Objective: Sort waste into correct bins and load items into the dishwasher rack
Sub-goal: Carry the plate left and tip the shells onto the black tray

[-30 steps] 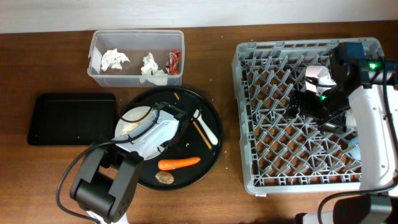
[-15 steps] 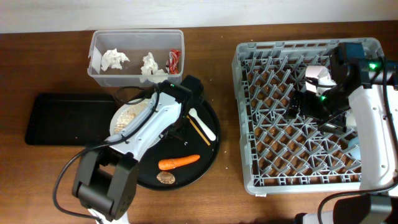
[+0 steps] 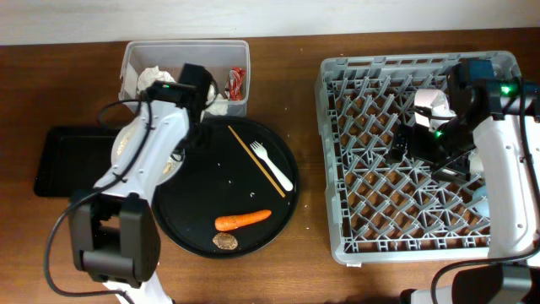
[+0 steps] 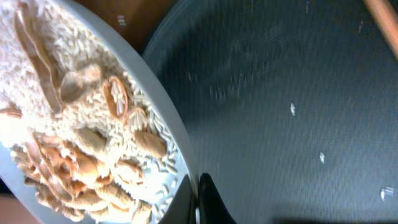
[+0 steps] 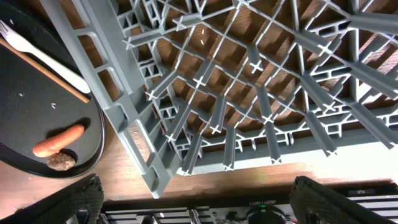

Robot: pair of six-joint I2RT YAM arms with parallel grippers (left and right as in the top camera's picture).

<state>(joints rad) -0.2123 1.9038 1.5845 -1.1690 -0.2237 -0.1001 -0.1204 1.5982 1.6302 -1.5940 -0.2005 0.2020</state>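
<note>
My left gripper [image 3: 177,150] is shut on the rim of the grey-white bowl [image 3: 123,149] and holds it over the left edge of the big round black tray [image 3: 219,198], beside the shallow black tray [image 3: 63,160]. In the left wrist view the jaws [image 4: 199,200] pinch the bowl rim [image 4: 166,127]; beige food scraps [image 4: 81,137] fill the bowl. The carrot [image 3: 243,221], brown lump [image 3: 224,241] and pale fork [image 3: 272,167] lie on the round tray. My right gripper [image 3: 418,139] is open and empty over the dishwasher rack [image 3: 337,169], near a white cup [image 3: 430,103].
The clear tub [image 3: 131,103] at the back left holds white tissues [image 3: 152,78] and a red wrapper [image 3: 238,80]. A thin brown stick [image 3: 256,159] lies beside the fork. The right wrist view shows the rack [image 5: 205,93], carrot [image 5: 59,140], lump [image 5: 61,162] and fork [image 5: 43,56].
My left arm has carried the bowl from the middle-left of the round tray back and to the left, to its left edge. The right arm has not moved.
</note>
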